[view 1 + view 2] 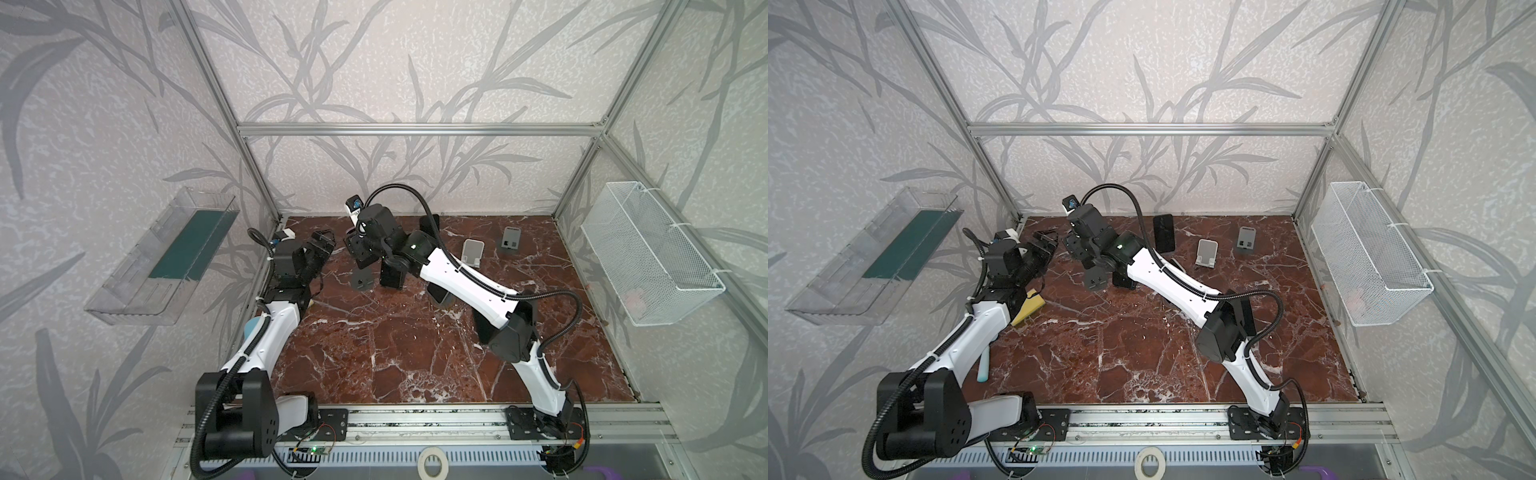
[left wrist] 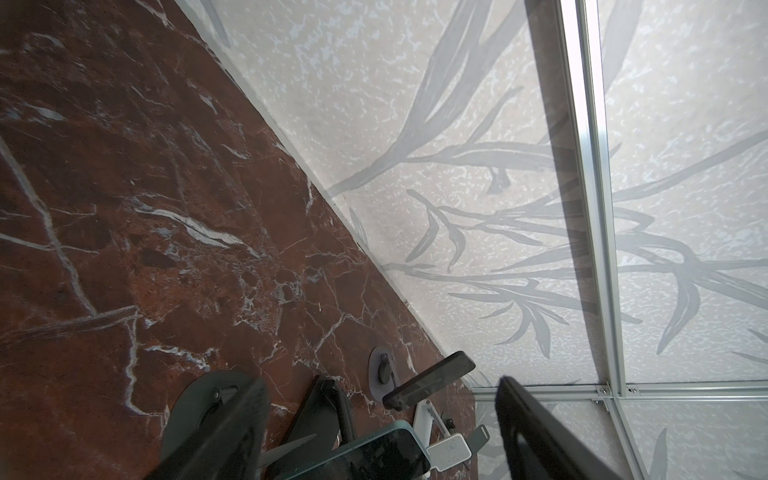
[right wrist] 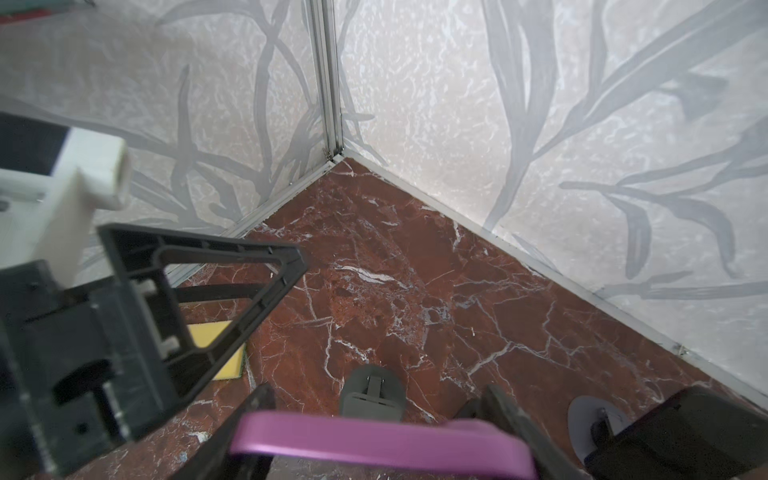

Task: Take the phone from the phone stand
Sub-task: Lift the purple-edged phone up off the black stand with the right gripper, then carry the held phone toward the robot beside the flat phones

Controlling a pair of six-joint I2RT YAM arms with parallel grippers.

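Here, right pincer clasping purple phone, grey stand nearby

The purple phone, seen edge-on with a glossy rounded rim, runs level across the bottom centre of the right wrist view, pinched between the right gripper's fingers, while the dark grey round-based phone stand sits bare on the marble just above it in the frame.

Scene has arm ×2, phone stand ×5 at least, phone ×3 at least, yellow sponge ×1, wire basket ×1, clear bin ×1.
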